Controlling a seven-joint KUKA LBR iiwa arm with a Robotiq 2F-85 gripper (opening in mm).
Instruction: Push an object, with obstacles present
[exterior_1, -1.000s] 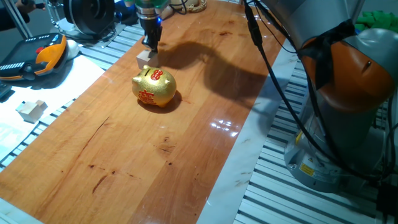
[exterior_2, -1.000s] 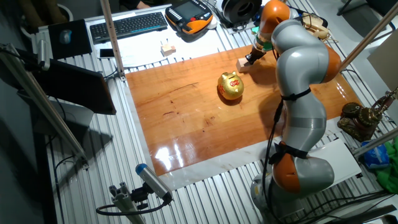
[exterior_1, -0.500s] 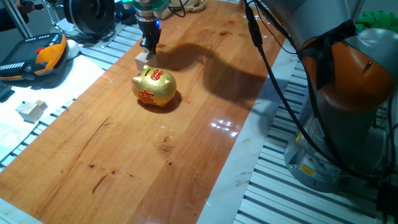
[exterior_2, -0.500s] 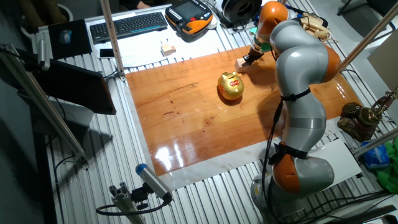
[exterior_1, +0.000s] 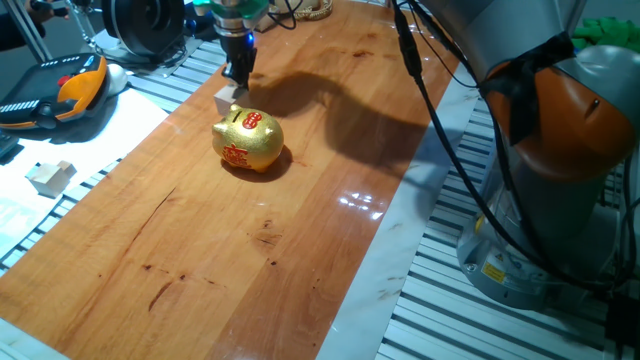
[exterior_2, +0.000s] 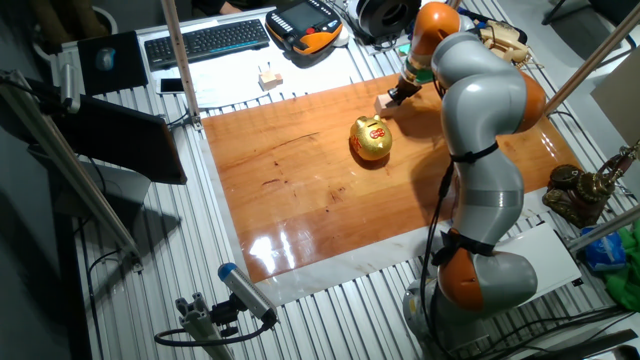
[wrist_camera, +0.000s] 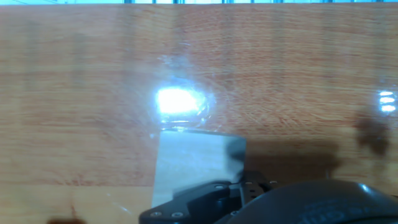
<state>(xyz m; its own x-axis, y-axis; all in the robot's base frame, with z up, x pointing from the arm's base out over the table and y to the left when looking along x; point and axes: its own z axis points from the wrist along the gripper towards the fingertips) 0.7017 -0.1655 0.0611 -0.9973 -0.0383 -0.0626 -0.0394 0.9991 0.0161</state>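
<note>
The small pale cube (exterior_1: 229, 97) sits on the wooden board (exterior_1: 300, 200) near its far edge, by the metal slats, just beyond the golden piggy bank (exterior_1: 247, 141) and apart from it. The gripper (exterior_1: 238, 76) stands upright right at the cube's far side, its tip touching or almost touching the block; the jaws are closed. The grey arm (exterior_2: 478, 110) reaches over the board from the near-side base and bends down at an orange joint. In the hand view the cube (wrist_camera: 196, 165) is blurred, its lower part hidden by the dark gripper body. A similar pale block (exterior_1: 49, 176) lies off the board.
</note>
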